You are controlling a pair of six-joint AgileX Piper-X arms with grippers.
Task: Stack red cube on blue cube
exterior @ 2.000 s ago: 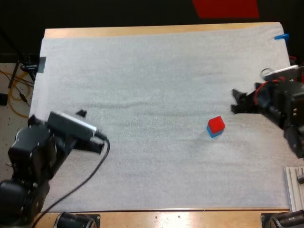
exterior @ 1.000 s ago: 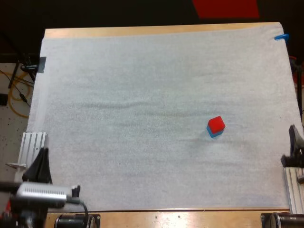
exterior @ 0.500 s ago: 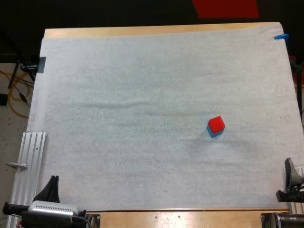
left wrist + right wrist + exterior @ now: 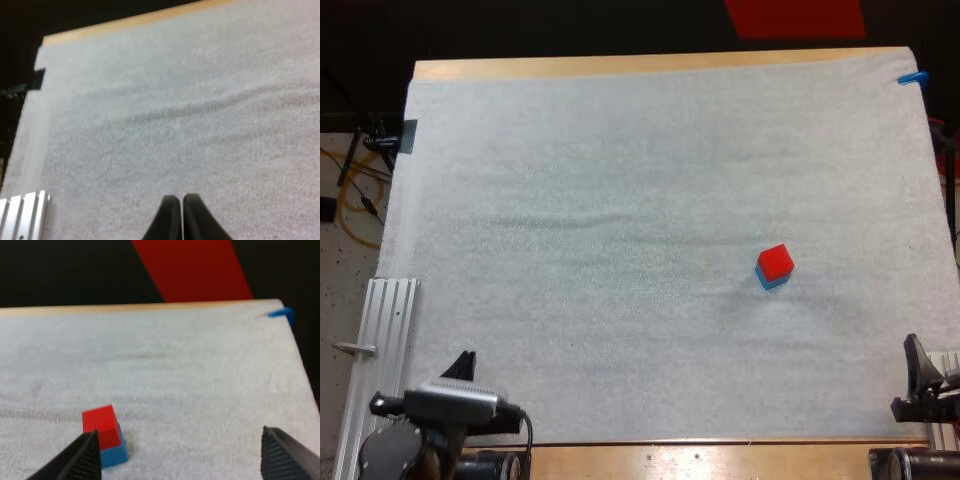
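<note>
Red cube (image 4: 776,260) sits on blue cube (image 4: 772,281), askew to the mat (image 4: 620,180); left fingers (image 4: 170,217) clenched empty, right fingers (image 4: 82,460) spread.

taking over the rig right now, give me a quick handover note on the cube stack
Left claw: shut on nothing, at the near left edge of the white mat.
Right claw: open and empty, at the mat's near right edge, facing the stack.
Small red cube sits on the small blue cube, right of the mat's middle, clear of both claws.
Done: the stack. Left: nothing that I can see.
</note>
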